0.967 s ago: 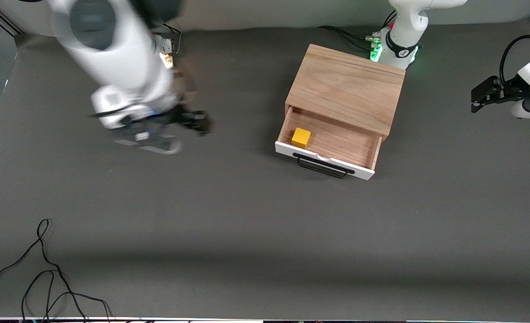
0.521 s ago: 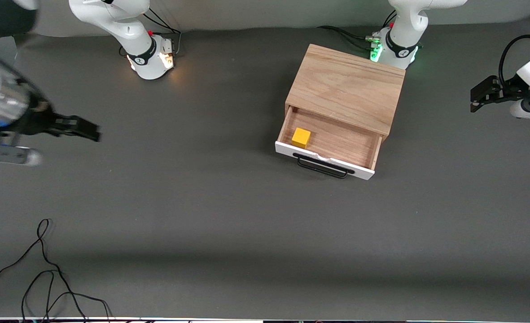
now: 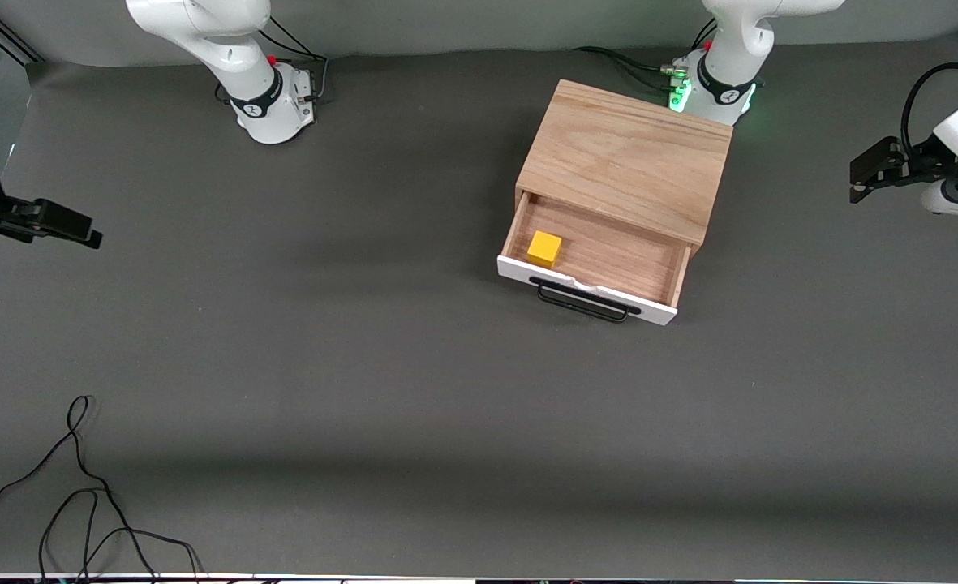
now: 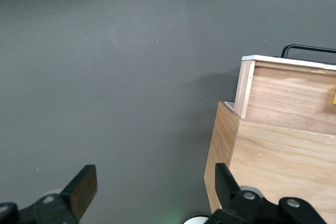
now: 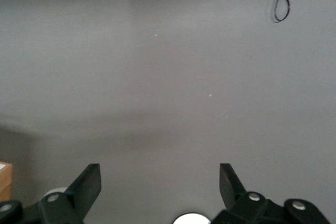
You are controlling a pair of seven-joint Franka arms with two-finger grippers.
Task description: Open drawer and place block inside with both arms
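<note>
Front view showed the change plainly: a second earlier the right arm's black two-finger gripper (image 3: 81, 231) was sweeping over the mat well away from the cabinet, and by this moment it had pulled out to the nine o'clock edge of the frame, over the dark grey table mat (image 3: 381, 389) at the right arm's end. Its own wrist view showed its fingers (image 5: 89, 182) spread wide with nothing between them, only bare mat below. The wide drawer with the white front panel and black bar handle (image 3: 588, 296) had not moved; it stood pulled out of the light-oak box cabinet (image 3: 625, 154). The small bright yellow cube (image 3: 544, 248) lay inside on the wood floor, in the corner toward the right arm's end, near the front panel. Judging by that, the placing looked done and the retreat read as the closing move.

The left arm's black gripper (image 3: 872, 170) waited at three o'clock, over the mat at its own end; its wrist view showed the fingers (image 4: 84, 187) standing apart and empty.

Most of the right arm was cut off at the frame edge. In the left wrist view the cube showed only as a yellow sliver at the picture's edge, and only part of the drawer showed there. A loose black cable (image 3: 81, 487) lay at seven o'clock.
</note>
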